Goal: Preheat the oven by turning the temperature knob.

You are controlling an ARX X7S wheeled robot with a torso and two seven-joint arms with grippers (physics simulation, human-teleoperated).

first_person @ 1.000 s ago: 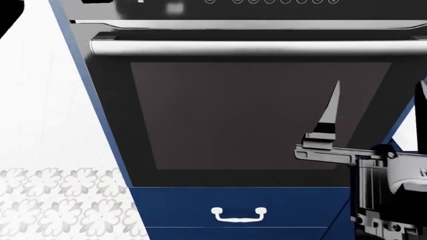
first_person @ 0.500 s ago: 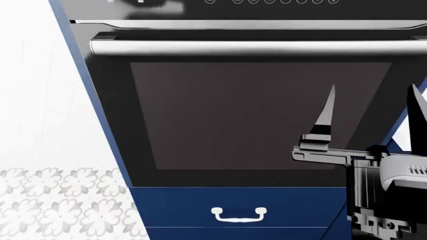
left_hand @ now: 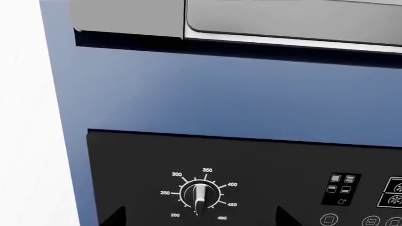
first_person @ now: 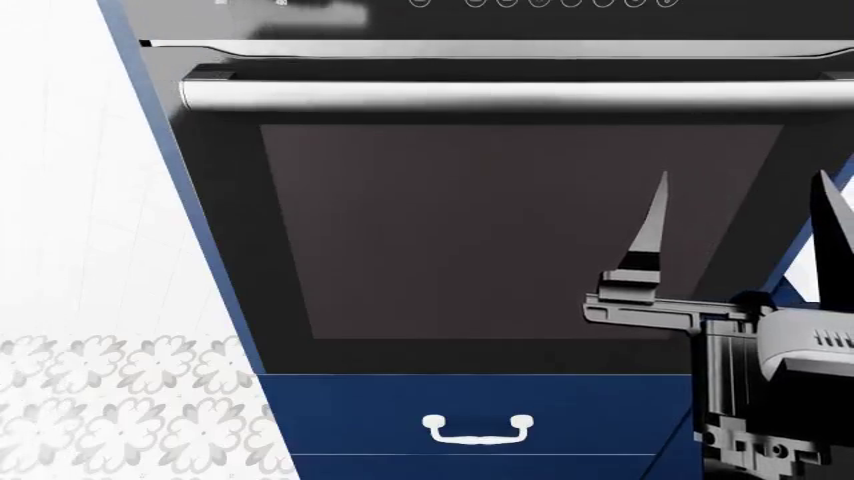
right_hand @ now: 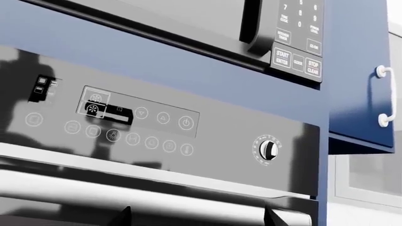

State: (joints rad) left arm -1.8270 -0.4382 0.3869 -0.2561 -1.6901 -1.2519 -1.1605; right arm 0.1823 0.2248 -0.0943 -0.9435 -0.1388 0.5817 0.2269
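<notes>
The oven (first_person: 467,230) fills the head view, with a dark glass door, a long silver bar handle (first_person: 507,95) and a strip of circle icons along the top edge. In the left wrist view its temperature knob (left_hand: 199,195), silver and ringed by numbers from 200 to 480, sits straight ahead of my left gripper (left_hand: 201,218). That gripper is open, one dark fingertip on each side of the knob and apart from it. My right gripper (first_person: 747,215) stands open before the door's right part, holding nothing. It faces the control panel (right_hand: 220,122) and a second knob (right_hand: 268,149).
A microwave (right_hand: 188,19) with a keypad is built in above the oven. Blue cabinetry surrounds both, with a drawer and white handle (first_person: 478,430) below the door. A white cabinet handle (right_hand: 381,96) shows at the right. White wall and patterned floor (first_person: 120,400) lie left.
My right gripper has sunk a little and moved left, and its second finger has come into the head view at the right edge. The oven has not changed.
</notes>
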